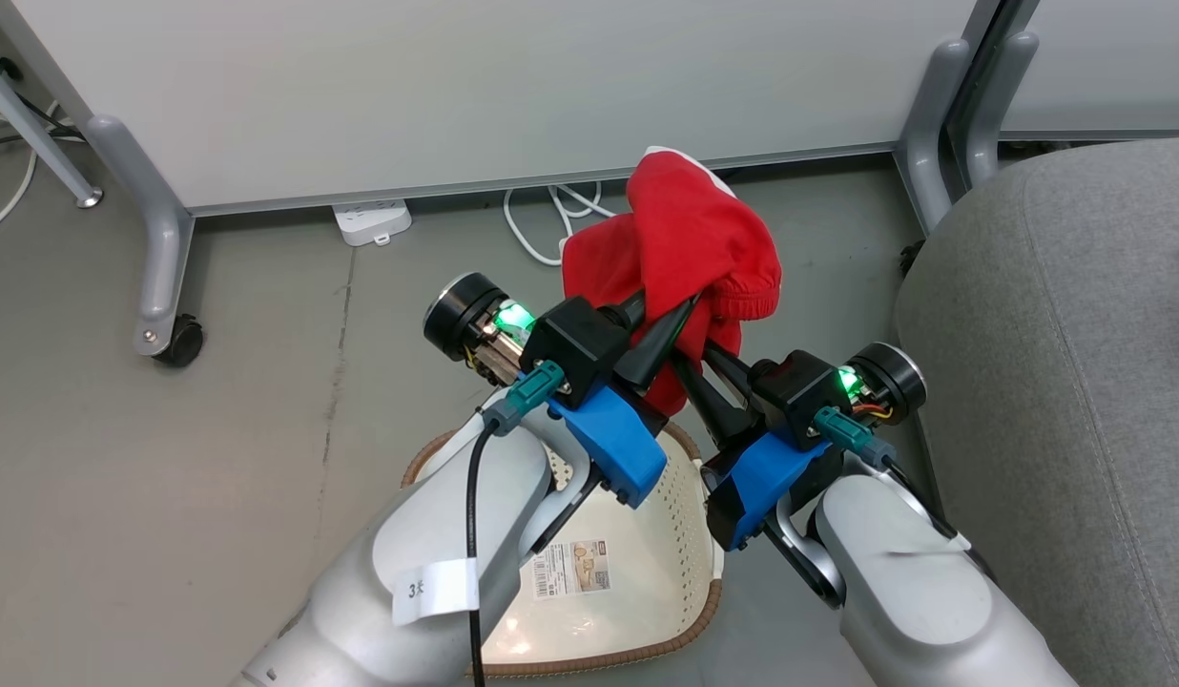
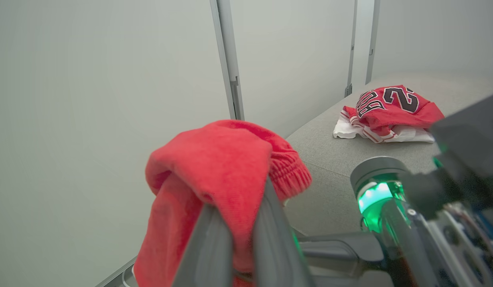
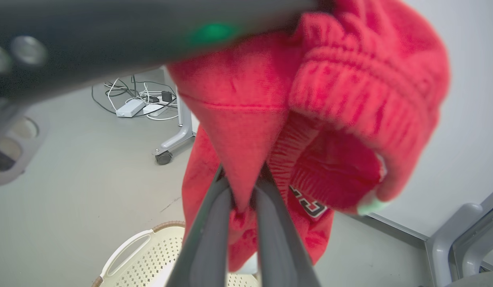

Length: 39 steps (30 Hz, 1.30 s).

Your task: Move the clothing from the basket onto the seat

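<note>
A red garment [image 1: 690,239] with a ribbed hem hangs in the air above the basket, and both grippers hold it. My left gripper [image 1: 666,307] is shut on its fabric [image 2: 214,167], the fingers [image 2: 266,223] pinching a fold. My right gripper [image 1: 696,364] is shut on the same garment [image 3: 310,79] from the other side. The cream basket [image 1: 685,496] sits below on the floor, its inside showing a paper label [image 1: 572,569]. The grey seat [image 1: 1076,334] lies to the right. A red jersey [image 2: 390,109] with black numbers lies on the seat [image 2: 330,159].
A pale partition panel [image 1: 475,86] on grey wheeled legs [image 1: 160,258] stands behind the garment. A power strip [image 1: 372,221] and white cables [image 1: 542,224] lie on the grey floor under it. A second leg [image 1: 933,124] stands close to the seat's corner.
</note>
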### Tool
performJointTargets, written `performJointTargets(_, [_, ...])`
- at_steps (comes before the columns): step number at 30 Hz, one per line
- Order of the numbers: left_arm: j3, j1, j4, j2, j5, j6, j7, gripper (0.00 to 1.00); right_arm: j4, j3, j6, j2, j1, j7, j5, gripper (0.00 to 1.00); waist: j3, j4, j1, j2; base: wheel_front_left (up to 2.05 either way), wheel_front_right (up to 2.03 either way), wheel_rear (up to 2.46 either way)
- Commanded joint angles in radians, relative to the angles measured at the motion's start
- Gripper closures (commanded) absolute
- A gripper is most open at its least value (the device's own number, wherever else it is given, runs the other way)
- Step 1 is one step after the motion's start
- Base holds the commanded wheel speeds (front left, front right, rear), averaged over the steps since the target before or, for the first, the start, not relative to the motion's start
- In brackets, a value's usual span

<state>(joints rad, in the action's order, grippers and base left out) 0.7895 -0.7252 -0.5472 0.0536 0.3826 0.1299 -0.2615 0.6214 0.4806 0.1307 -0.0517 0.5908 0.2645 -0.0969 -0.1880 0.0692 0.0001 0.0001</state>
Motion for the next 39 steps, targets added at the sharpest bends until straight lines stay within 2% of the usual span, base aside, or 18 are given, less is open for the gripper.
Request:
performJointTargets(1, [-0.006, -0.004, 0.003, -0.004, -0.006, 0.001, -0.005, 1.00, 0.006, 0.005, 0.000, 0.002, 0.005, 0.000, -0.001, 1.00, 0.001, -0.001, -0.0001, -0.0001, 0.00, 0.00, 0.00])
performJointTargets(19, [-0.010, 0.002, -0.003, -0.004, -0.008, 0.001, -0.005, 1.00, 0.008, 0.007, 0.000, 0.002, 0.002, 0.000, -0.009, 1.00, 0.004, 0.000, -0.0001, -0.0001, 0.00, 0.00, 0.00])
performJointTargets(20, [-0.013, 0.003, -0.001, -0.004, -0.009, 0.001, -0.005, 0.60, 0.009, 0.007, 0.000, 0.002, 0.002, 0.000, -0.010, 1.00, 0.004, 0.000, -0.0001, -0.0001, 0.00, 0.00, 0.00])
performJointTargets(21, [-0.014, 0.004, -0.002, -0.004, -0.014, 0.001, -0.005, 0.00, 0.009, 0.007, 0.000, 0.002, 0.001, 0.000, -0.010, 1.00, 0.004, 0.001, -0.0001, -0.0001, 0.00, 0.00, 0.00])
performJointTargets(39, [-0.036, 0.008, -0.002, -0.003, -0.039, 0.001, -0.005, 0.00, 0.006, -0.001, 0.000, 0.002, 0.006, 0.000, -0.020, 1.00, -0.010, -0.020, -0.0001, -0.0001, 0.00, 0.00, 0.00])
